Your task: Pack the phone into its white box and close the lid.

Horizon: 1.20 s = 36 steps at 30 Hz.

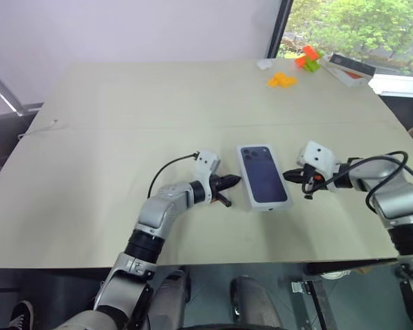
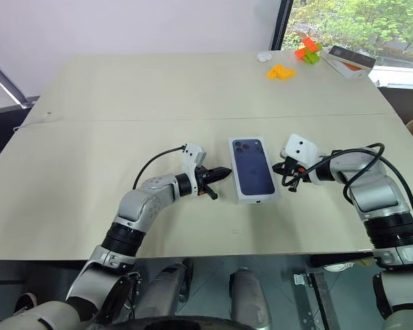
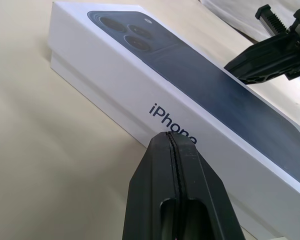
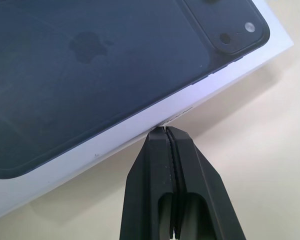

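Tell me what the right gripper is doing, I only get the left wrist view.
Observer: The right gripper is shut, its tip at the long edge of the lid.
Operator: Which way does the lid's printed camera end point?
Observer: Seen from the head, away from the robot.
Operator: Anything else on the table?
Observer: Orange pieces and an orange-and-white box at the far right corner, well away.
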Available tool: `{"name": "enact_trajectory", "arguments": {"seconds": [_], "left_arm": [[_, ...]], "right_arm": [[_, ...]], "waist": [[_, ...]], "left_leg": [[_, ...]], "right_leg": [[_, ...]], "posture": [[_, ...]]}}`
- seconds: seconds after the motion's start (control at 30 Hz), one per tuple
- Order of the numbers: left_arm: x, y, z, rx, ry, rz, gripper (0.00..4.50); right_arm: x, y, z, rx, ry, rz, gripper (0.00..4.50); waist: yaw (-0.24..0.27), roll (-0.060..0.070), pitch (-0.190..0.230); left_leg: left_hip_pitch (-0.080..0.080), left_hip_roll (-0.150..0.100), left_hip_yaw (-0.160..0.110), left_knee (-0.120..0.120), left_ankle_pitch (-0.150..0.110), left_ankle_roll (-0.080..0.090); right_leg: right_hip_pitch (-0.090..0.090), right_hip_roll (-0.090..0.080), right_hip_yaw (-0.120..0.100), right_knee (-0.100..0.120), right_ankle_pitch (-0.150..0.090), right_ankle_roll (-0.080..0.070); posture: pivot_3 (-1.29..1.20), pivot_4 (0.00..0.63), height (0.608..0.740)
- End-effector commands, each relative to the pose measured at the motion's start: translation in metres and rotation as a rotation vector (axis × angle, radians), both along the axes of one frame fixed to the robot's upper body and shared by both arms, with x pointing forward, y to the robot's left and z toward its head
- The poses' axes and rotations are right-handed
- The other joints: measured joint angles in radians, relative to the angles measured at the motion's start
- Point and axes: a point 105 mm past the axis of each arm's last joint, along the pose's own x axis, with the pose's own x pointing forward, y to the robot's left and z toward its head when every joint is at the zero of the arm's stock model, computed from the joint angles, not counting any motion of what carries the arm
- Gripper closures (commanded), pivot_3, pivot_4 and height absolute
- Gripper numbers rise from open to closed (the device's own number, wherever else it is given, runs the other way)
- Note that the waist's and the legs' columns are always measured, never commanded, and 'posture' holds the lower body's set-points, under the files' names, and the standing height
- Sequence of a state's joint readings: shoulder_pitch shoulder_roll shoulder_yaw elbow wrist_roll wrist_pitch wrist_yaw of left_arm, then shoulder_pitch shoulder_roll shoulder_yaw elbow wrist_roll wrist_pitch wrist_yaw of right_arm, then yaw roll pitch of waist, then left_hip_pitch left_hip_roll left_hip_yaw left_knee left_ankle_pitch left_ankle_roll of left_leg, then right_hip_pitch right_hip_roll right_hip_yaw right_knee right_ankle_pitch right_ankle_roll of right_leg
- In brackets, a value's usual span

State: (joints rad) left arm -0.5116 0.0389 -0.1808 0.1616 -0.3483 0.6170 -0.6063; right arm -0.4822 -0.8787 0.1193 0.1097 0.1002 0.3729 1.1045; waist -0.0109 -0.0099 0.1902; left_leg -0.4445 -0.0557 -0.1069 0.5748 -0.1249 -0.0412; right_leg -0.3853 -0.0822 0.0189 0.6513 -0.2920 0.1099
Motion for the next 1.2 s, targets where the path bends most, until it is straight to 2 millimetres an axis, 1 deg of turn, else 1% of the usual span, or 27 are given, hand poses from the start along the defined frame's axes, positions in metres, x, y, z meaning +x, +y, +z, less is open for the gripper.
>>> {"name": "enact_trajectory", "arguments": {"seconds": [0.03, 0.2, 0.27, 0.33, 0.43, 0.5, 0.53, 0.6, 0.67, 0.77, 0.83, 0.87, 0.9, 0.97, 1.0, 1.07, 1.2], "left_arm": [[-0.006, -0.005, 0.008, -0.021, -0.033, -0.024, 4.5], [-0.006, -0.004, 0.009, -0.022, -0.035, -0.015, 4.5], [-0.004, -0.002, 0.013, -0.023, -0.05, -0.007, 4.5], [-0.002, 0.003, 0.018, -0.018, -0.066, 0.005, 4.5], [0.002, 0.01, 0.043, -0.076, -0.089, 0.027, 4.5], [0.005, 0.008, 0.06, -0.116, -0.103, 0.022, 4.5], [0.006, 0.005, 0.065, -0.128, -0.108, 0.017, 4.5], [0.007, -0.003, 0.069, -0.139, -0.106, 0.001, 4.5], [0.007, -0.01, 0.068, -0.136, -0.108, -0.013, 4.5], [0.009, -0.028, 0.057, -0.126, -0.089, -0.026, 4.5], [0.012, -0.033, 0.038, -0.045, -0.09, -0.017, 4.5], [0.014, -0.032, 0.023, 0.014, -0.068, -0.005, 4.5], [0.014, -0.031, 0.01, 0.072, -0.068, -0.002, 4.5], [0.011, -0.028, -0.005, 0.125, -0.051, -0.013, 4.5], [0.013, -0.026, -0.007, 0.132, -0.038, 0.002, 4.5], [0.011, -0.024, -0.006, 0.119, -0.028, -0.002, 4.5], [0.013, -0.019, -0.005, 0.114, -0.035, 0.017, 4.5]], "right_arm": [[-0.002, 0.007, 0.006, -0.015, -0.04, 0.04, 4.46], [-0.001, 0.006, 0.007, -0.017, -0.044, 0.04, 4.46], [0.005, 0.003, 0.012, -0.026, -0.076, 0.016, 4.46], [0.01, -0.002, 0.021, -0.016, -0.1, -0.008, 4.46], [0.015, -0.003, 0.042, 0.063, -0.12, -0.033, 4.46], [0.017, 0.001, 0.051, 0.122, -0.122, -0.033, 4.46], [0.017, 0.004, 0.053, 0.148, -0.116, -0.029, 4.46], [0.017, 0.011, 0.051, 0.169, -0.112, -0.018, 4.46], [0.019, 0.016, 0.047, 0.173, -0.115, -0.022, 4.46], [0.018, 0.03, 0.031, 0.171, -0.119, -0.016, 4.46], [0.019, 0.035, 0.02, 0.165, -0.112, -0.038, 4.46], [0.017, 0.034, 0.012, 0.129, -0.117, -0.032, 4.46], [0.015, 0.03, 0.004, 0.098, -0.113, -0.036, 4.46], [0.012, 0.023, -0.007, 0.072, -0.086, -0.054, 4.46], [0.009, 0.02, -0.014, 0.038, -0.082, -0.048, 4.46], [0.006, 0.016, -0.022, 0.008, -0.076, -0.044, 4.46], [0.002, 0.017, -0.023, 0.006, -0.065, -0.026, 4.46]], "waist": [[0.0, 0.0, 0.0], [0.0, 0.0, 0.0], [0.0, 0.0, 0.0], [0.0, 0.0, 0.0], [-0.001, 0.0, 0.0], [0.0, 0.0, 0.0], [0.002, 0.0, 0.0], [0.004, 0.0, 0.0], [0.003, 0.0, 0.0], [0.003, 0.0, 0.0], [0.002, 0.0, 0.0], [0.002, 0.0, 0.0], [0.001, 0.0, 0.0], [0.001, 0.0, -0.001], [0.001, 0.0, -0.001], [0.001, 0.0, -0.002], [0.0, 0.0, -0.002]], "left_leg": [[0.0, 0.0, 0.0, 0.0, 0.0, 0.0], [0.0, 0.0, 0.0, 0.0, 0.0, 0.0], [0.0, 0.0, 0.0, 0.0, 0.0, 0.0], [0.0, 0.0, 0.0, 0.0, 0.0, 0.0], [0.0, 0.0, 0.0, 0.0, 0.0, 0.0], [0.0, 0.0, -0.001, 0.0, 0.0, 0.0], [0.0, 0.0, -0.001, 0.0, 0.0, 0.0], [0.0, 0.0, -0.001, 0.0, 0.0, 0.0], [0.0, 0.0, -0.002, 0.001, 0.0, 0.0], [0.0, -0.001, -0.002, 0.0, 0.0, 0.001], [0.0, -0.001, -0.002, 0.0, 0.0, 0.001], [0.0, -0.001, -0.001, 0.0, 0.0, 0.001], [0.0, -0.001, -0.001, 0.0, 0.0, 0.001], [0.001, -0.001, -0.001, 0.0, 0.0, 0.001], [0.002, -0.001, -0.001, 0.001, 0.0, 0.001], [0.004, -0.001, -0.002, 0.001, -0.001, 0.0], [0.009, -0.001, -0.003, 0.002, -0.002, -0.002]], "right_leg": [[0.0, 0.0, 0.0, 0.0, 0.0, 0.0], [0.0, 0.0, 0.0, 0.0, 0.0, 0.0], [0.0, 0.0, 0.0, 0.0, 0.0, 0.0], [0.0, 0.0, 0.0, 0.0, 0.0, 0.0], [0.0, 0.0, 0.0, 0.0, 0.0, 0.0], [-0.001, 0.0, 0.0, 0.0, 0.0, 0.0], [0.0, 0.0, 0.0, 0.0, 0.0, 0.0], [0.001, 0.0, -0.001, 0.0, 0.0, 0.0], [0.003, 0.0, -0.002, -0.002, 0.0, 0.0], [0.002, 0.0, -0.002, -0.002, 0.0, 0.001], [0.002, 0.0, -0.002, -0.002, 0.0, 0.001], [0.002, 0.0, -0.002, -0.001, 0.0, 0.001], [0.002, 0.0, -0.002, -0.001, 0.0, 0.001], [0.002, 0.0, -0.002, -0.001, 0.0, 0.001], [0.004, 0.0, -0.002, -0.001, 0.0, 0.001], [0.007, 0.0, -0.003, -0.002, 0.0, 0.0], [0.013, -0.001, -0.004, -0.003, -0.002, -0.003]], "posture": [[0.0, 0.15, 0.74], [0.0, 0.15, 0.74], [0.0, 0.15, 0.74], [0.0, 0.15, 0.74], [0.0, 0.15, 0.74], [0.0, 0.15, 0.74], [0.0, 0.15, 0.74], [0.0, 0.15, 0.74], [0.0, 0.15, 0.74], [0.0, 0.15, 0.74], [0.0, 0.15, 0.74], [0.0, 0.15, 0.74], [0.0, 0.15, 0.74], [0.0, 0.15, 0.74], [0.0, 0.15, 0.74], [0.0, 0.15, 0.74], [0.0, 0.15, 0.74]]}}
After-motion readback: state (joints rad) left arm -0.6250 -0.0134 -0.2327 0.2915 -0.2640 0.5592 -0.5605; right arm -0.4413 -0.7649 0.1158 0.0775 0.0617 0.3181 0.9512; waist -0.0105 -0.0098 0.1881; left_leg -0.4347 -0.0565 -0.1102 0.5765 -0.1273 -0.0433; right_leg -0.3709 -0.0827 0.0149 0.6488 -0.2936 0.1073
